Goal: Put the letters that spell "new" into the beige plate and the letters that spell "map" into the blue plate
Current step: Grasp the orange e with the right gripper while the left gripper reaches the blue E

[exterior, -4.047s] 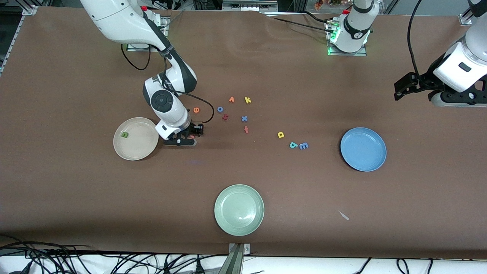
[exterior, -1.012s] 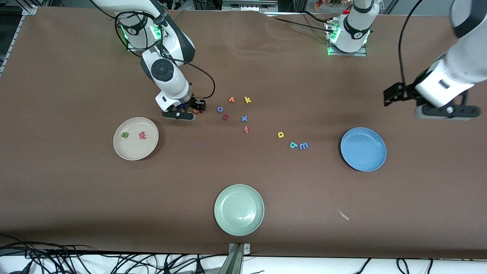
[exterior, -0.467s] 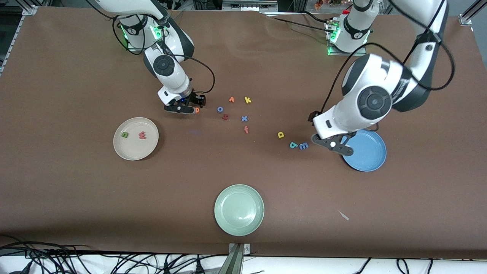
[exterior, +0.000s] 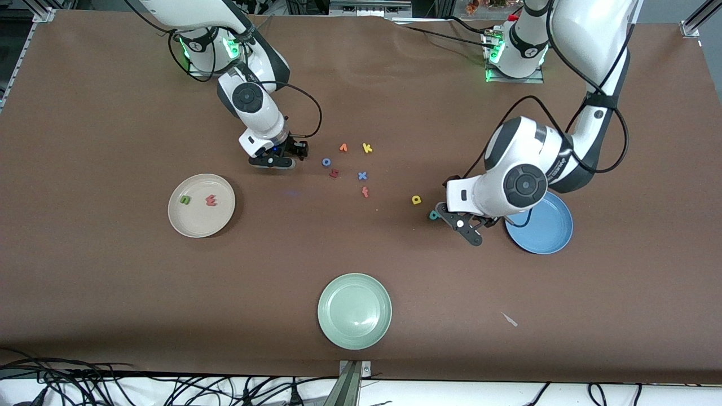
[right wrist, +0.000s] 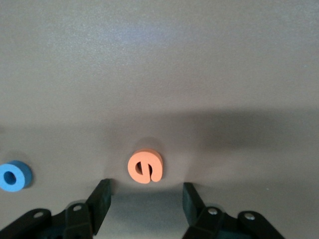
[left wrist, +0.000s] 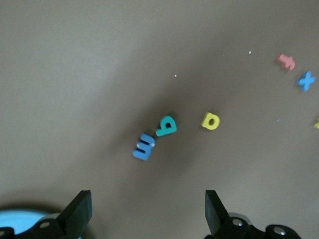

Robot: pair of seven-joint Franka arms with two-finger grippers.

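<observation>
The left pincer, fingers spread wide, has swung in from the surface's end to hang over the blue "m" and teal "a", bare surface all around them. The right pincer stands half-spread with the orange "e" just ahead of its tips, unheld. The green "n" and red "w" lie in the beige plate; the blue plate sits beside the left arm.

The table is covered in plain matte brown. The beige plate is coloured cream, and a green "n" and a pinkish-red "w" are seen in it. The orange "e" is shown in flat orange, and the "o" beside it in bright blue. A solid mid-blue is worn by the blue plate, a pale green by the third plate. The "m" is coloured blue, the "a" teal, the "p" yellow. The "k" is yellow, the "v" orange, the "x" blue, the "f" red. Both arms are finished in white with dark grey joints, and the fingers are black.
</observation>
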